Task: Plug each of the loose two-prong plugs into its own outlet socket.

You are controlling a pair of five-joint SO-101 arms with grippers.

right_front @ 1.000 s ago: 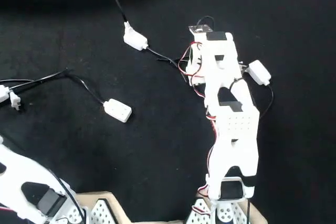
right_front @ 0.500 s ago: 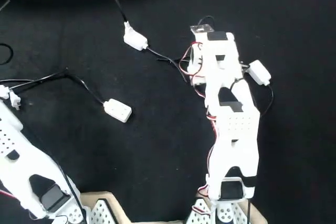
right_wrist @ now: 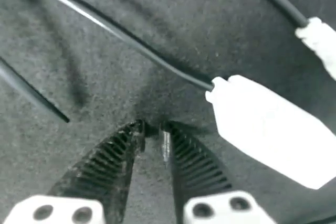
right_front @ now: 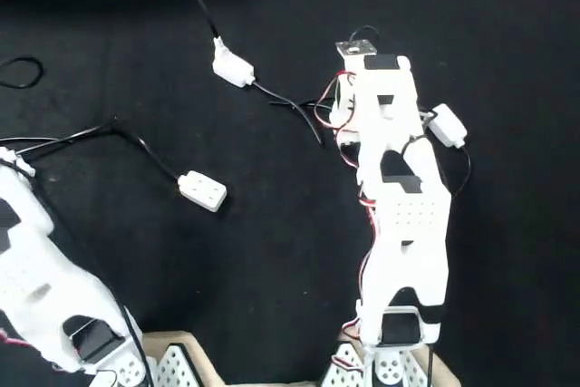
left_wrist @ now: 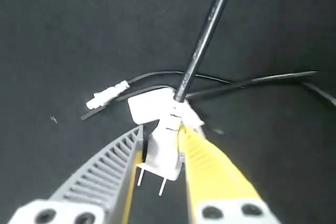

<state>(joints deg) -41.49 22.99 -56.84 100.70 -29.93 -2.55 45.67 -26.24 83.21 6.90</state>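
Black cloth [right_front: 272,260] covers the table beneath a white outlet socket [right_front: 202,191].

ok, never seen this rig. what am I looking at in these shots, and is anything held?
Two small white robot arms sit side by side at a black-covered table. The high view is a fixed camera looking down: the left arm is at the lower left, the right arm in the middle. The other two pictures come from a camera on each arm's wrist, looking along its gripper. On the table lie white outlet sockets on black cables, such as the middle socket. The left gripper is shut on a two-prong plug, prongs towards the camera. The right gripper holds nothing; its tips are slightly apart, low over the table beside a second socket.
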